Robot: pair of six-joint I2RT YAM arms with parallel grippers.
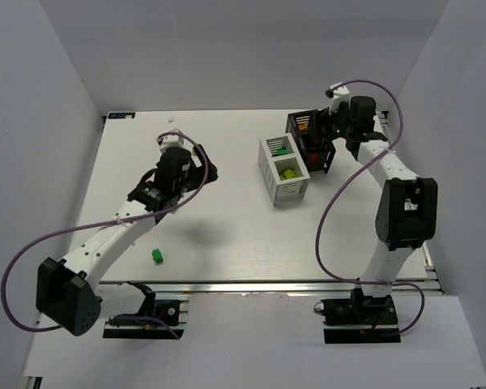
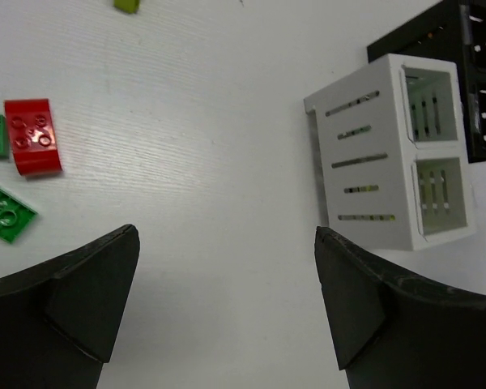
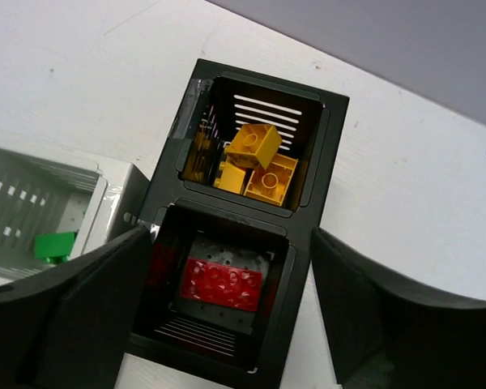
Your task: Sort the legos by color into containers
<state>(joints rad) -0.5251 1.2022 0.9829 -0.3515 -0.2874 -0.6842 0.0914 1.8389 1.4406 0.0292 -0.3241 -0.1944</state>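
Note:
My left gripper (image 2: 227,300) is open and empty above bare table, left of the white bin (image 2: 364,138). A red brick (image 2: 32,136), two green plates (image 2: 6,212) and a lime piece (image 2: 127,5) lie to its left. A green brick (image 1: 157,256) lies near the front edge. My right gripper (image 3: 231,316) is open and empty, hovering over the black bin (image 3: 324,154). That bin's near compartment holds a red brick (image 3: 223,284) and its far one holds orange bricks (image 3: 255,162). The white bin (image 1: 269,172) holds a green brick (image 1: 282,151) and a lime brick (image 1: 288,172).
The two bins stand side by side at the back right, the black bin (image 1: 296,123) behind the white one. The left arm (image 1: 117,231) stretches over the left half of the table and hides the bricks under it in the top view. Grey walls enclose the table.

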